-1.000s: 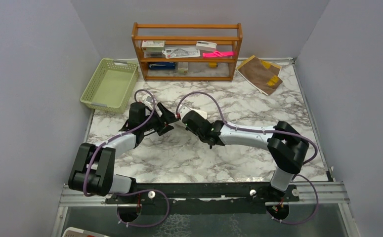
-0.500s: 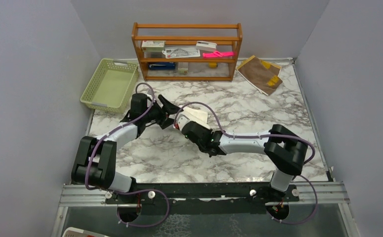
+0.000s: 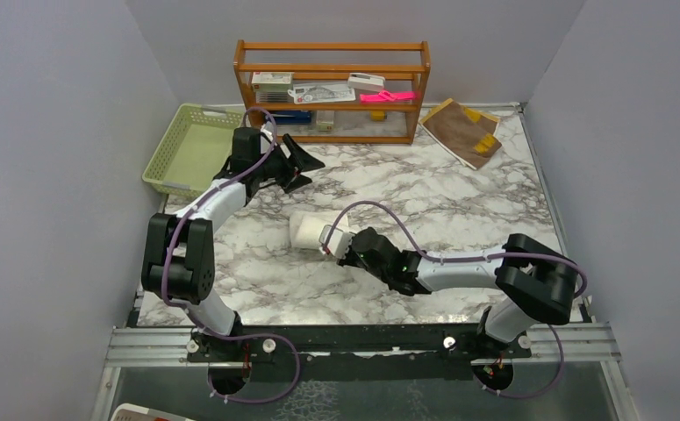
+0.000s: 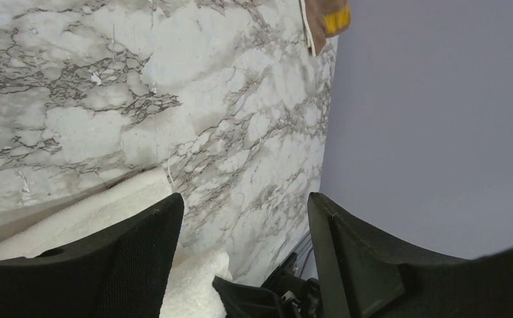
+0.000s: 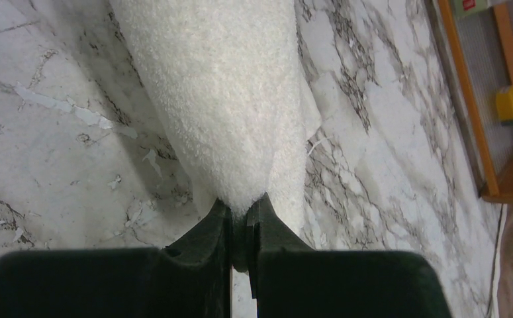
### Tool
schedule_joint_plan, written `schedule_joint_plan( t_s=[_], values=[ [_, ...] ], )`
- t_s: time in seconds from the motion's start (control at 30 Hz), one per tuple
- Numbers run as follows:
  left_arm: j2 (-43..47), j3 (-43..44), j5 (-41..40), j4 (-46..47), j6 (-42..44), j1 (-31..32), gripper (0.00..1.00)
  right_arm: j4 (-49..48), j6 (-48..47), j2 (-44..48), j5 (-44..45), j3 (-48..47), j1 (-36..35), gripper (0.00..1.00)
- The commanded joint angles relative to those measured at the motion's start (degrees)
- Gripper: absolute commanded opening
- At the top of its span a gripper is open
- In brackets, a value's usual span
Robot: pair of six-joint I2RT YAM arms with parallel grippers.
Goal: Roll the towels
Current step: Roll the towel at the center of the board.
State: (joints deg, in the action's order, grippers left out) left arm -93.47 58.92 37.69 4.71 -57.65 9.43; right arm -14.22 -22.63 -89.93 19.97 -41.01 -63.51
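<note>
We noted right gripper (image 5: 243,211) pinching white towel (image 5: 220,93); left gripper (image 4: 245,199) wide, empty. Judged firm pinch needed lest roll slacken.

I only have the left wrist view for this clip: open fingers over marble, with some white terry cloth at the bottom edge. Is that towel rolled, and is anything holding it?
Observer: It is rolled. The top view shows the cream towel lying as a short roll near the middle of the marble table.
Operator: Is the other arm on it?
Observer: Yes. In the right wrist view the right gripper is shut on one end of the roll.
Operator: And the second towel?
Observer: The brown towel lies flat, not rolled, in the far right corner beside the wooden shelf.
</note>
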Motion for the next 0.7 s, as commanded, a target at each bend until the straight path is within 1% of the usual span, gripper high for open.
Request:
schedule_joint_plan(
  t_s=[0.0,0.07,0.13,0.27,0.37,0.53,0.67],
  values=[
    [-1.6,1.8,5.0,-6.9,6.5,0.0,0.71,-18.5,-10.1,-1.1,-5.4,3.5,-0.9,0.01],
    [-1.7,0.8,6.0,-8.6,8.0,0.1,0.70,-21.8,-13.1,-2.8,-5.5,3.8,-0.9,0.01],
    [-1.0,-1.1,5.3,-10.6,9.9,0.2,0.70,-23.0,-14.9,-4.7,-5.0,3.0,-0.9,0.01],
    [1.1,-5.4,0.4,-14.5,13.8,0.1,0.70,-23.8,-15.5,-5.9,-7.4,2.7,-1.0,0.01],
    [1.7,-8.5,-1.3,-14.7,14.0,0.1,0.69,-22.1,-15.2,-6.1,-9.1,2.5,-1.0,0.01],
    [3.5,-12.7,-1.3,-13.8,13.7,0.0,0.69,-21.6,-15.1,-6.5,-8.4,3.2,-1.1,0.01],
    [2.9,-15.6,-2.8,-13.6,14.6,0.0,0.69,-21.6,-15.3,-6.6,-8.9,3.4,-1.1,0.01]
  ],
)
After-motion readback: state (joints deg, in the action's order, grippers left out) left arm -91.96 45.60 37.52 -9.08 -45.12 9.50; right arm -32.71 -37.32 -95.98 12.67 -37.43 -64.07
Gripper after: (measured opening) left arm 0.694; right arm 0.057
